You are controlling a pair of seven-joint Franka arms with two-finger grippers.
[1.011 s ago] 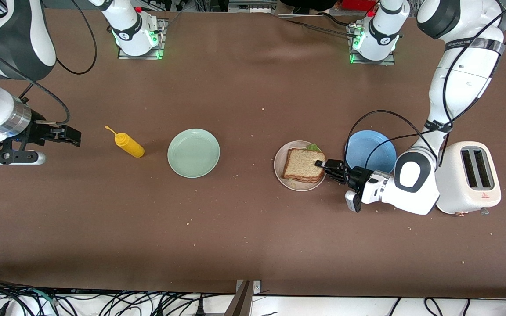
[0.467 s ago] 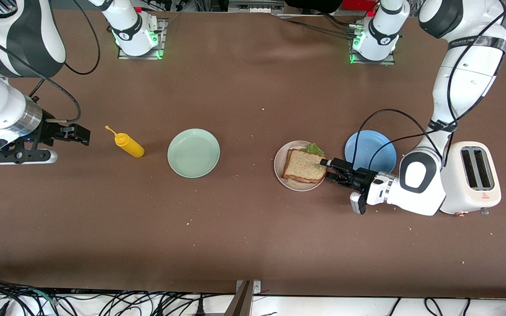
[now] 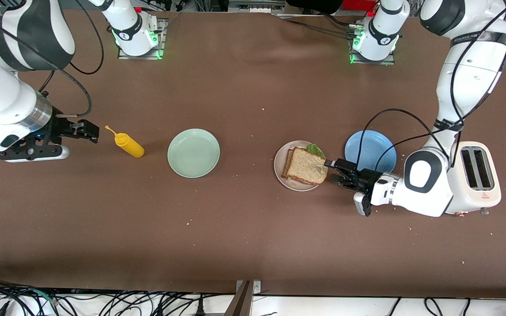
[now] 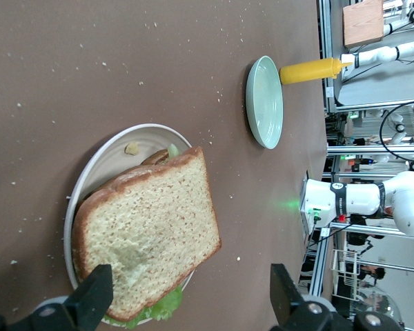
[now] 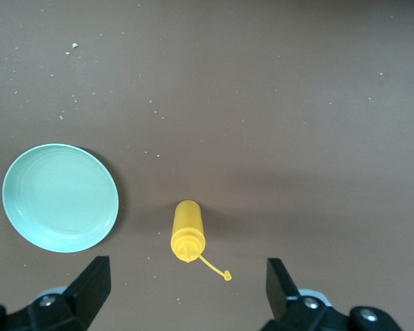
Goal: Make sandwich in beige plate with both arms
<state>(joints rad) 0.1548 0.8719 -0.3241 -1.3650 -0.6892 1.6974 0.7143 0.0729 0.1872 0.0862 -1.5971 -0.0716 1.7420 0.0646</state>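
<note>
- The sandwich point(image 3: 306, 165) — speckled square bread over crinkled lettuce — lies on the round beige plate point(image 3: 279, 163).
- The left gripper point(image 3: 334, 171) is just beside it, fingers apart, holding nothing.
- The right gripper point(image 3: 88, 132) has fingers open near the smooth yellow bottle point(image 3: 128, 144).

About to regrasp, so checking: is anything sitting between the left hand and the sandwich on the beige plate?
Nothing visible. The left hand is open right beside the sandwich on the beige plate, with only bare table between them. The blue plate lies off to one side, farther from the front camera.
</note>
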